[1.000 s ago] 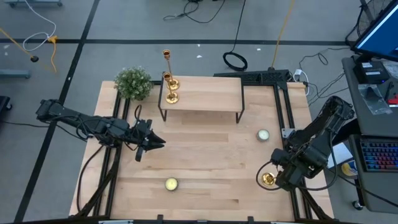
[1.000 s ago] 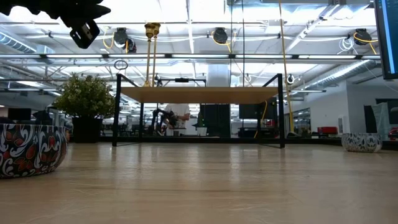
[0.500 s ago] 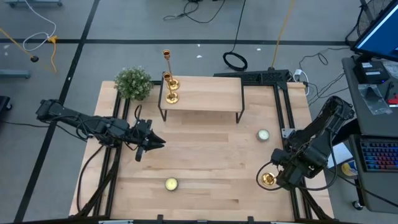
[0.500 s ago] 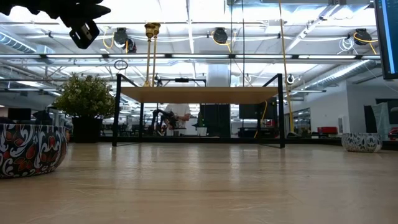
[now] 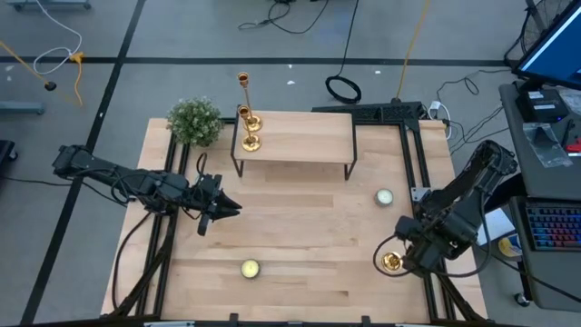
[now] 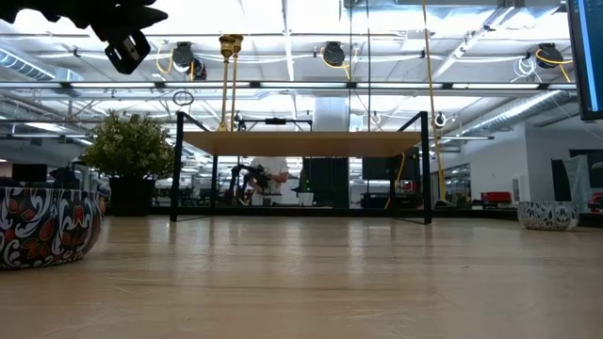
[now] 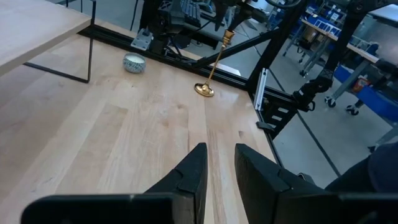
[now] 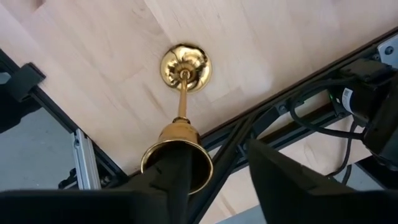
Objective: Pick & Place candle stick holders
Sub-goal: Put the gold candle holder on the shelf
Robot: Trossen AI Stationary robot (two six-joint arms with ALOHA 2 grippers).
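Two gold candlesticks stand on their round bases at the left end of a small raised wooden shelf; they also show in the low view. A third gold candlestick has its base on the table near the right edge; in the left wrist view it leans. My right gripper is open right above its cup. My left gripper hovers over the table's left middle with a narrow gap between its fingers and holds nothing. My right gripper comes from above, pointing down along the stem. One finger stands in front of the rim of the cup at the candlestick's top, and the other stands clear of it. I cannot tell whether the finger touches the cup. The base is on the table.
A green bushy plant stands at the far left corner. One short candle in a tin sits near the front edge, another at the right. The black frame rail runs close beside the third candlestick.
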